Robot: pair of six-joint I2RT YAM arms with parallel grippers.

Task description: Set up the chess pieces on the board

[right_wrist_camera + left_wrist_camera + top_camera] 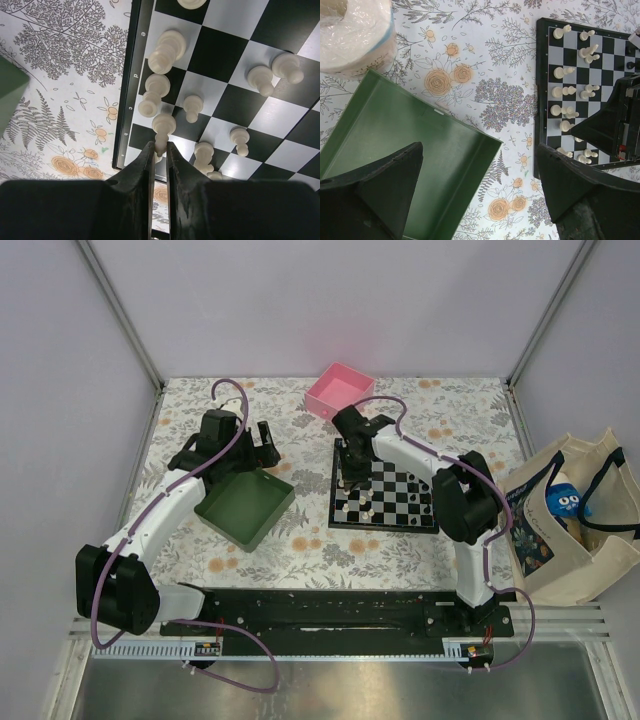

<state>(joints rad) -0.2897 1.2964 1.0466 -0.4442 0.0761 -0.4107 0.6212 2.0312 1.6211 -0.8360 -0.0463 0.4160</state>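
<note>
The black-and-white board (400, 524) lies at centre right, with several cream-white chess pieces (562, 72) standing along its left columns. My right gripper (350, 476) reaches down over the board's left edge. In the right wrist view its fingers (159, 150) are pressed on the head of a cream-white piece (164, 125) that stands on a square beside the dark rim (132, 100). More cream pieces (167, 50) stand close around it. My left gripper (480, 190) hangs wide open above the green tray's back edge, holding nothing.
The green tray (245, 505) sits left of the board, with a plastic-wrapped white roll (355, 35) beyond it. A pink box (340, 390) stands behind the board. A cream tote bag (565, 515) rests off the table's right side.
</note>
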